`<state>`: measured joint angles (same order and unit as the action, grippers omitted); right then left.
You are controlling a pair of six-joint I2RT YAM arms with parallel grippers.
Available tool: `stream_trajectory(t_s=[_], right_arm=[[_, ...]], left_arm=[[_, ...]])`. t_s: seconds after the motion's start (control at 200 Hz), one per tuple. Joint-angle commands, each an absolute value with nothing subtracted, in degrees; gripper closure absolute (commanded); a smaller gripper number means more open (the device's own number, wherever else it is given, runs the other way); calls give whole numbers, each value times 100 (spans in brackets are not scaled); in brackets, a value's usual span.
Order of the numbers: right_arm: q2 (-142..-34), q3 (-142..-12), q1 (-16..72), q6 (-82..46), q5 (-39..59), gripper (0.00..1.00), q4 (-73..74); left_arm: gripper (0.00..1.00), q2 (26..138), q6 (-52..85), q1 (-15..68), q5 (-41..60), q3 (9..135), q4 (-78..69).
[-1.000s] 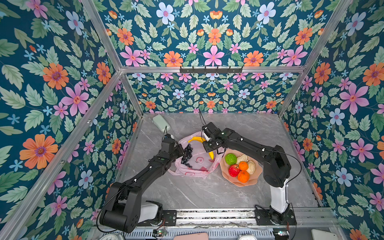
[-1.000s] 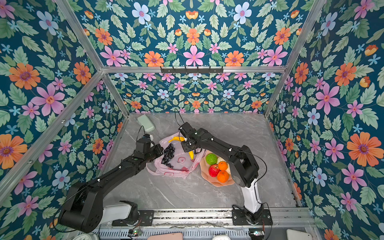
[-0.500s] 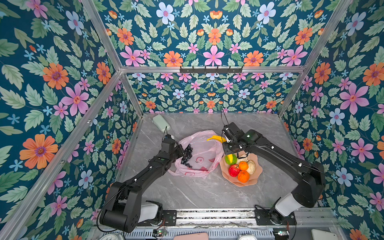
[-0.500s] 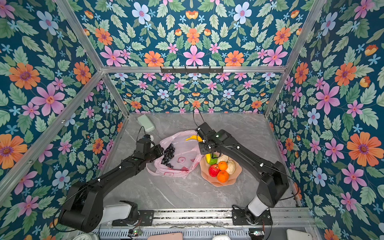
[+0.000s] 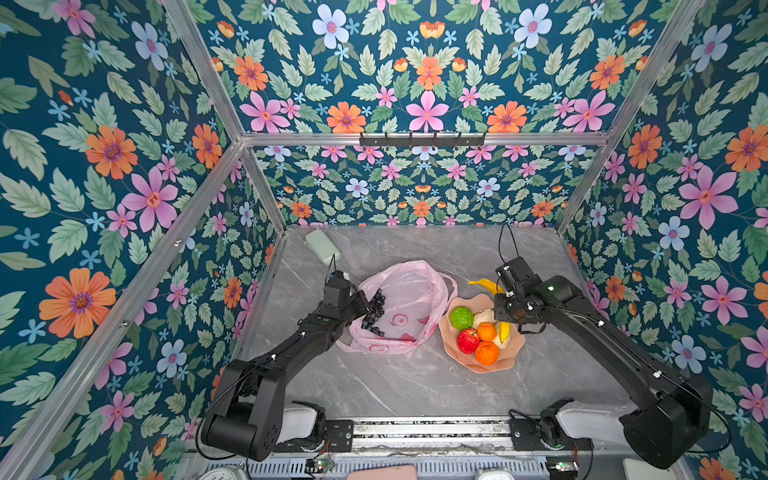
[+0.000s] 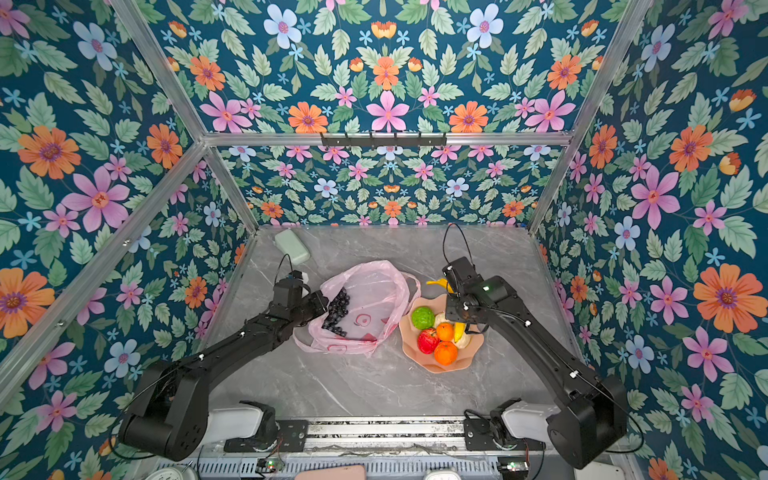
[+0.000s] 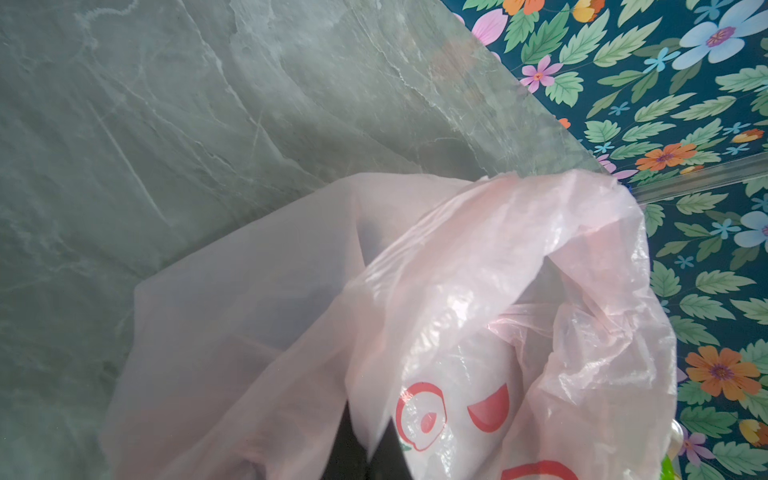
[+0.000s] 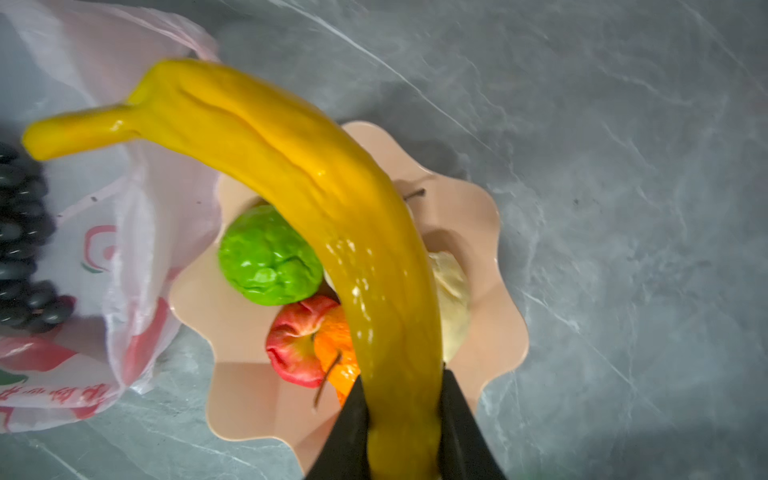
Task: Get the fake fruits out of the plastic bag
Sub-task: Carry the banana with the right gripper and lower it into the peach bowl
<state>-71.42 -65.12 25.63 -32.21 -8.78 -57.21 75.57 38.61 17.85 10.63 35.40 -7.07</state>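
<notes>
gripping the yellow banana (image 8: 291,174) near one end, the right tool (image 8: 402,399) had its jaws partly closed around the fruit and held it in the air above the peach bowl (image 5: 513,353), with the stem end pointing toward the plastic bag (image 5: 409,291). in the bowl lay the bumpy green fruit (image 5: 461,318), the red apple (image 5: 468,340), two oranges (image 5: 487,352) and cream lumpy pieces (image 5: 482,316), packed close together. the bag lay loose and crinkled on the grey marbled tabletop (image 5: 415,386), just beside the bowl on its left in both top views. the dark grape bunch (image 5: 375,311) was inside the bag, against the side nearest the left arm. the left tool (image 5: 360,302) was fully closed, pinching the thin pink film at the bag's edge beside the grapes. a pale green object (image 5: 323,246) sat well apart near the back left corner.
</notes>
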Motion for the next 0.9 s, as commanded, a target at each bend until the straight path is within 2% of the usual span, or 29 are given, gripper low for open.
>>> stream_trajectory(t_s=[0.0,0.35,0.895], right_arm=[[-6951,-6214,2433,-3764,-826,82,-5820],[-6397,-5178,2107,-4691,-629,83,-5502],[-6446,-4501,2100,-5414,-521,85,-5029]], left_arm=[[100,7614,3851,1775,1111,3538,-843],[100,7672,3850,1779,1134,3514,-879],[100,7686,3849,1777,1141,3489,-905]])
